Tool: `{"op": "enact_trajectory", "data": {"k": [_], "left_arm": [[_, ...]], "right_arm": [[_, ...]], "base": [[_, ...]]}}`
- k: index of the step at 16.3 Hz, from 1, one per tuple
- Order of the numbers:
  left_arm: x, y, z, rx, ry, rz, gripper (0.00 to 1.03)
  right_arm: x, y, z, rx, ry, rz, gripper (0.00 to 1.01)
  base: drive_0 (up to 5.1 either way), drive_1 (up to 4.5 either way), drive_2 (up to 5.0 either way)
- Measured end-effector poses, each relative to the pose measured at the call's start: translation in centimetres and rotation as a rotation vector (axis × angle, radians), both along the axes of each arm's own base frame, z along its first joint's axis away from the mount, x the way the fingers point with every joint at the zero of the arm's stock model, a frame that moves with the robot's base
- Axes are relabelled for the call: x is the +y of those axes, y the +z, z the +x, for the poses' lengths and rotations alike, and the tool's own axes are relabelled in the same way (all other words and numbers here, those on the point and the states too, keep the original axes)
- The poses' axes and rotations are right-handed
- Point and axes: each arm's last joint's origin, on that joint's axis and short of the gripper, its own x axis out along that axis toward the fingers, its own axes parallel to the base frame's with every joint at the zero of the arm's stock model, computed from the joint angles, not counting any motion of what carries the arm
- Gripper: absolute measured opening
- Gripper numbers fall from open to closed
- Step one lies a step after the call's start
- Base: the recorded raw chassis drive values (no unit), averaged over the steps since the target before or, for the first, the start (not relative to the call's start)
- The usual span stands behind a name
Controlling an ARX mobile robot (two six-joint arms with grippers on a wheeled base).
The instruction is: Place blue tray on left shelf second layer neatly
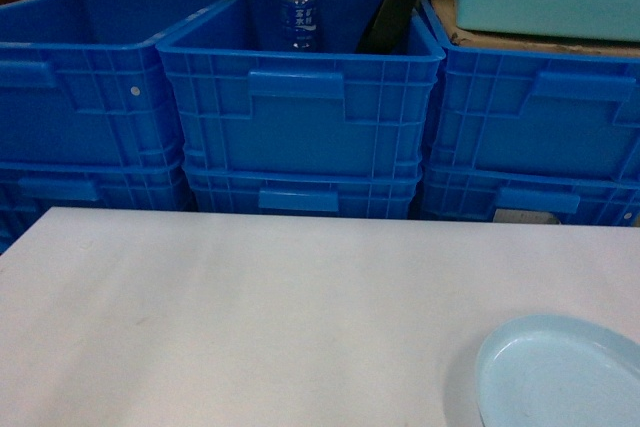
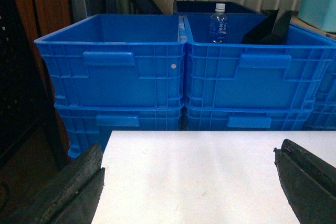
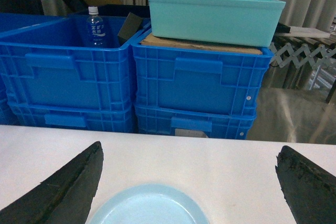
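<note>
Right wrist-mounted view: the right pincer (image 3: 189,182) is seen with its two dark fingers (image 3: 68,187) spread wide at 7 and 5 o'clock of the frame, and nothing is held between them. The blue tray (image 3: 148,205) lies flat on the white counter (image 3: 210,156) at 6 o'clock, between and below the fingers; whether it is touched by them cannot be told. In the left wrist-mounted view the left pincer (image 2: 189,187) is likewise shown wide open, with only bare counter (image 2: 210,171) between its fingers (image 2: 73,192).

In the head view the tray (image 1: 560,377) is found at 5 o'clock, at the near right corner of the counter (image 1: 250,317), partly cut off by the frame edge. Neither pincer is shown there.

Beyond the counter's far edge, from 9 to 3 o'clock, dark-blue ribbed crates (image 1: 300,117) are stacked two high in three columns. A clear water bottle (image 1: 298,12) with a white cap is stood upright in the middle top crate, with a black slab (image 1: 388,19) leaned beside it. On the right-hand stack a sheet of cardboard (image 3: 199,44) is laid, and a teal bin (image 3: 215,17) is set upon it. At 3 o'clock in the right wrist-mounted view, a steel scissor-lattice gate (image 3: 302,56) is visible.
</note>
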Motion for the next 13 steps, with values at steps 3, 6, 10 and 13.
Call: {"op": "enact_trajectory", "data": {"k": [3, 6, 10, 13], "left_arm": [[0.0, 0.0, 0.0, 0.000, 0.000, 0.000, 0.98], [0.0, 0.0, 0.0, 0.000, 0.000, 0.000, 0.98], [0.0, 0.0, 0.0, -0.001, -0.001, 0.000, 0.98], [0.0, 0.0, 0.0, 0.000, -0.001, 0.000, 0.98]], "right_arm": [[-0.3, 1.3, 1.4, -0.005, -0.012, -0.001, 0.98], [-1.2, 4.4, 3.9, -0.032, 0.008, 0.000, 0.98], [-2.6, 2.5, 8.4, 0.191, 0.063, -0.052, 0.98], [-3.8, 0.8, 11.2, 0.311, 0.054, -0.086, 0.98]], "base": [[0.0, 0.00, 0.0], [0.0, 0.00, 0.0], [0.0, 0.00, 0.0], [0.0, 0.00, 0.0]]}}
